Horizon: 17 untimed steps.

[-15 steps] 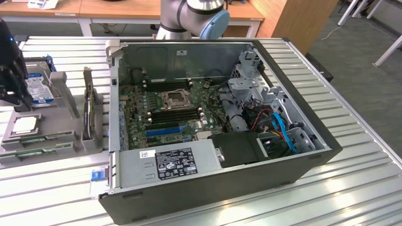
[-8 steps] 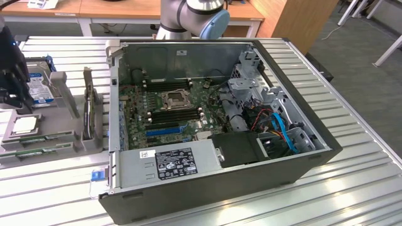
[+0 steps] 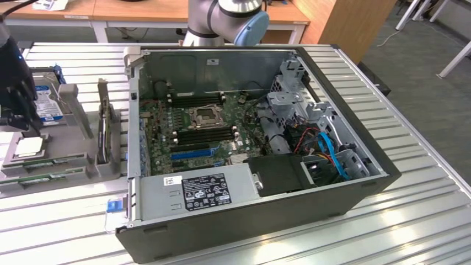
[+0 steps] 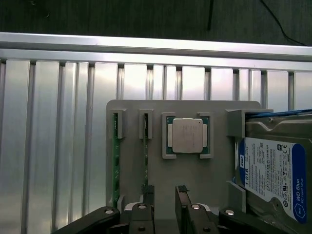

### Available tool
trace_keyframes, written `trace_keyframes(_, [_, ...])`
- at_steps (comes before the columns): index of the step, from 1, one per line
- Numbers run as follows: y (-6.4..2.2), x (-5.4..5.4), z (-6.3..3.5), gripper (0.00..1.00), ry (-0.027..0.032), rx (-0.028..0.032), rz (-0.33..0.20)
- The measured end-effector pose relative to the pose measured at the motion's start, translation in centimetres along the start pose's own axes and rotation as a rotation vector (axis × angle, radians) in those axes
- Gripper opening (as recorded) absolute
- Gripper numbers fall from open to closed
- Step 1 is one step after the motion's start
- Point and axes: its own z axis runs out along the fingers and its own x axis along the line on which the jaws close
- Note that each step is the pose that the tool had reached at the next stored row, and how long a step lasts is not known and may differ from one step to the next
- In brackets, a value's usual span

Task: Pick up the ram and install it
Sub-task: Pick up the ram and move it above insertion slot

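Our gripper [image 4: 165, 197] is hanging with fingers [image 4: 147, 195] spread, gripping nothing. We are noting two sticks edge-up in the grey tray [image 4: 219, 146]: the outer ram [image 4: 116, 156] off aside, the nearer ram [image 4: 145, 151] running lengthwise ahead of one fingertip, not within the gap.

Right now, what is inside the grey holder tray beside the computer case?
In the tray: a ram stick and a second stick, both on edge, a processor chip and a hard drive. The open pincer covers one edge of the tray, hiding anything there.
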Motion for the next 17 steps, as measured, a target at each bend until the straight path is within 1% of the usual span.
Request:
trace_keyframes(12, [-0.06, 0.0, 1.35, 0.31, 0.0000, 0.0001, 0.000])
trace_keyframes(17, [-0.06, 0.0, 1.45, 0.31, 0.0001, -0.0002, 0.000])
